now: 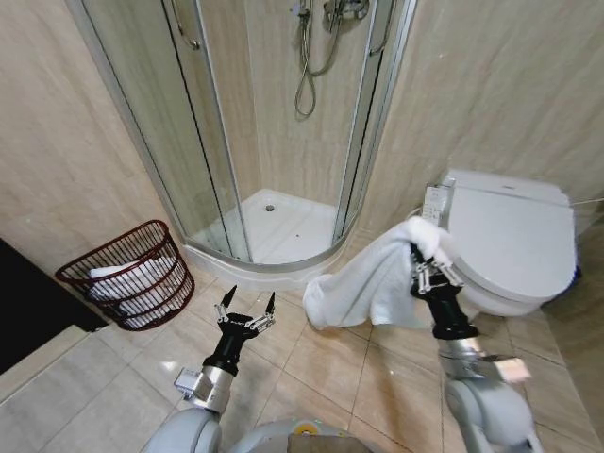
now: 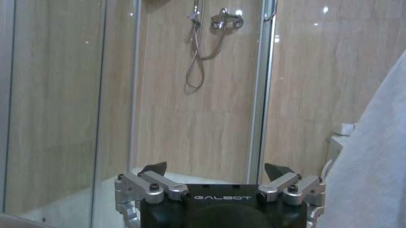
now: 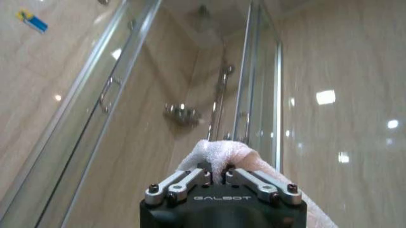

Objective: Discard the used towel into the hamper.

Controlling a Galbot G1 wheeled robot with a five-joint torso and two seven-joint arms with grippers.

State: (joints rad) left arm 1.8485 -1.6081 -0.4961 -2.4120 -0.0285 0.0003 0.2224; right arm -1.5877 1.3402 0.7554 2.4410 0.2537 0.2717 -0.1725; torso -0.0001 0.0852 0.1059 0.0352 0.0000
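Right gripper point(image 1: 433, 275) pinching towel point(image 1: 363, 288) by one corner, jaws clamped tight, right near toilet point(image 1: 514, 241). Left gripper point(image 1: 246, 310) idle, jaws wide. Hamper point(image 1: 129, 274) far left, already part-filled. Risks: thin grip slipping mid-transfer, trailing cloth snagging rim, draping outside.

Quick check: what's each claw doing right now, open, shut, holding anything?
Left claw: open, empty, raised over the floor.
Right claw: shut on the towel, held up beside the toilet.
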